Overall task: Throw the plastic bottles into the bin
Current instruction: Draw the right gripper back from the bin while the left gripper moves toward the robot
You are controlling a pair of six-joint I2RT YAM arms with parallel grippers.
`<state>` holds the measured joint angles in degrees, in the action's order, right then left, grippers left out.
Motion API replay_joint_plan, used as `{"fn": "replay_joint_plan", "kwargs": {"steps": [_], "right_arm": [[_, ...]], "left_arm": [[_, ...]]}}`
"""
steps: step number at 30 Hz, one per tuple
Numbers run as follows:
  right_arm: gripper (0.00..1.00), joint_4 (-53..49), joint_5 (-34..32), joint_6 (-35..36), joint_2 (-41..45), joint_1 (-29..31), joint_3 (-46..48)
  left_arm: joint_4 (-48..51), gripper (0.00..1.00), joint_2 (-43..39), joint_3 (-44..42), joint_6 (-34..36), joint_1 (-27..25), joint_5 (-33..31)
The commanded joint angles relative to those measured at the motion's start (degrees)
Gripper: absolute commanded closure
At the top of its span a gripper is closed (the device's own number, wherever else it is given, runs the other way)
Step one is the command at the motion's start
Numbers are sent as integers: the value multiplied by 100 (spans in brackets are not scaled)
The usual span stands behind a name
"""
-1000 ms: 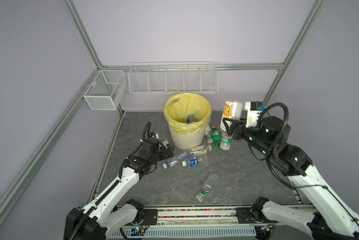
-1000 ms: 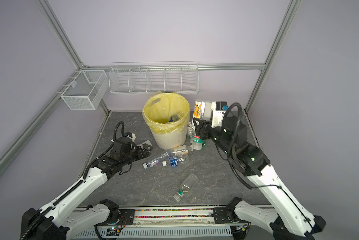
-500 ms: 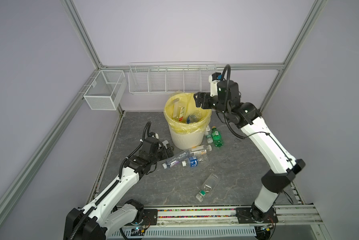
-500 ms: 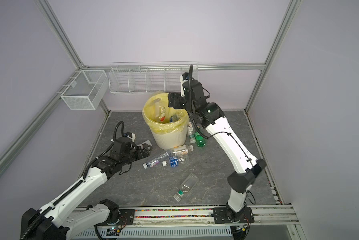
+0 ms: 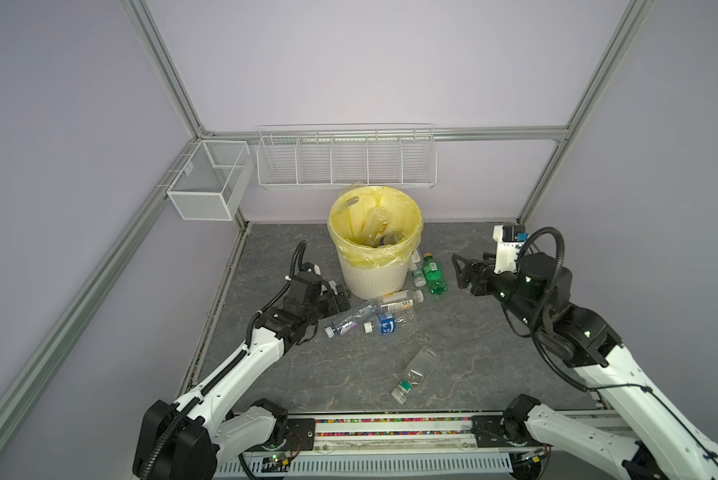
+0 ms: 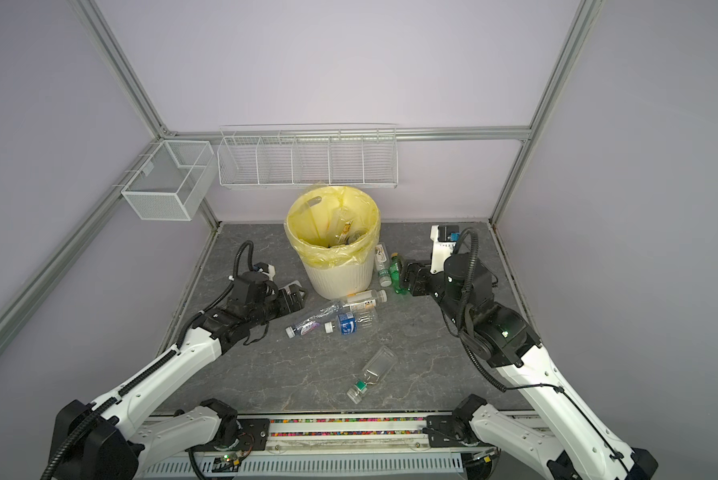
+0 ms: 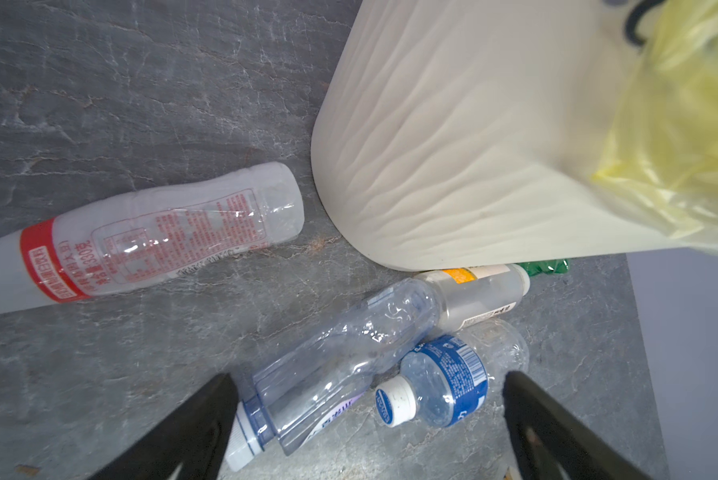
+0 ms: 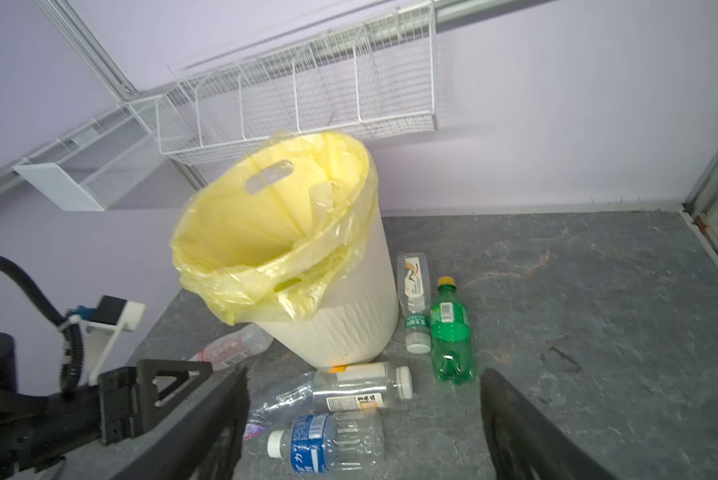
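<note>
Your left fingers (image 7: 199, 428) are standing wide with nothing between them. They are hanging low at the left front of the bin (image 5: 374, 278), pointing over the purple-label bottle (image 7: 340, 365). You cannot tell whether they are touching it.

Your right fingers (image 8: 515, 432) are also spreading wide and holding nothing. They are sitting to the right of the bin and facing it, near the green bottle (image 5: 432, 274).

The bin is standing near the back edge of the bench (image 5: 494, 353), about midway along it, with its yellow bag folding over the rim. You are seeing a few bottles inside it (image 5: 376, 222), but the count is unclear.

Bottles lying on the bench:
- The purple-label bottle and the blue-label bottle (image 5: 386, 324) are lying side by side just in front of the bin.
- The white-capped bottle (image 5: 401, 297) is lying close against the bin's foot, right behind those two.
- The green bottle and a clear bottle (image 5: 417, 270) are lying side by side just right of the bin.
- The red-label bottle (image 7: 149, 237) is lying near the bin's foot on its left, and your left arm is hiding it in both top views.
- One lone bottle (image 5: 415, 372) is lying toward the front edge, well apart from the others.
</note>
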<state>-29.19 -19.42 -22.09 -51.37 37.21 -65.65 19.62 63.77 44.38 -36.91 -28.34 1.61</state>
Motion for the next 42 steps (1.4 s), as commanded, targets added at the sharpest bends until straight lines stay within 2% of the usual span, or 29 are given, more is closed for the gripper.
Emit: {"fn": "replay_joint_plan", "kwargs": {"steps": [1,17,35,42], "right_arm": [[12,-219,-229,-247,346,-12,463],[12,-1031,-296,-836,877,-18,1369],[12,-1278,-467,-1184,1210,-12,1825],[12,-1283,-471,-1242,1249,-20,1928]], "left_arm": [[-193,1,72,51,-107,30,57],[20,0,128,68,10,30,89],[327,1,890,549,656,30,940],[473,1,1003,483,746,-46,1027]]}}
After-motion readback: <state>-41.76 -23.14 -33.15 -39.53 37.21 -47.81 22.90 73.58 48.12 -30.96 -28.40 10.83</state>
